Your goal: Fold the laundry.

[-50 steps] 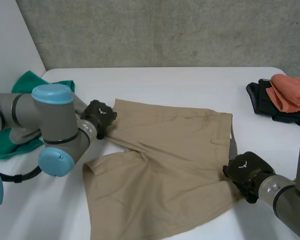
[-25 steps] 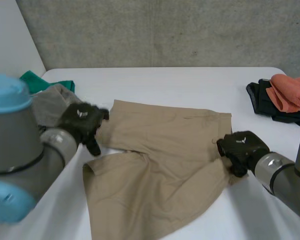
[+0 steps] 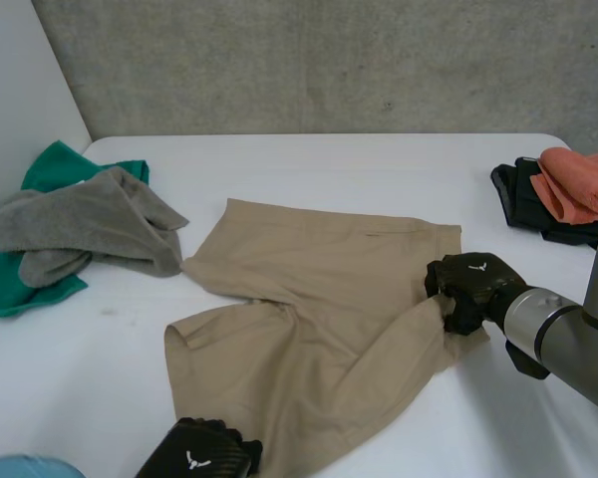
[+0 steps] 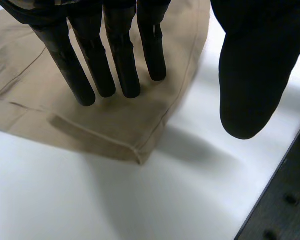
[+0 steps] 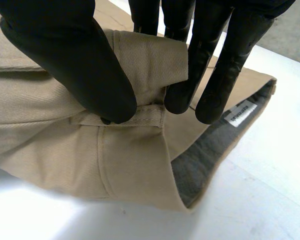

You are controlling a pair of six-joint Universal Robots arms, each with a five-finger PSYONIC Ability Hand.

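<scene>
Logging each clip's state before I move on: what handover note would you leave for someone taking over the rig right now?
Left robot hand: open, straight fingers over a leg hem corner of the tan shorts, near the table's front edge.
Right robot hand: shut on the waistband, pinched between thumb and fingers.
Shorts are spread out mid-table, not yet folded. Grey garment and green garment are heaped at the left, unfolded. Orange cloth lies on black cloth at the right, apparently folded.
Left to do: fold the shorts, then the grey and green pieces.
</scene>
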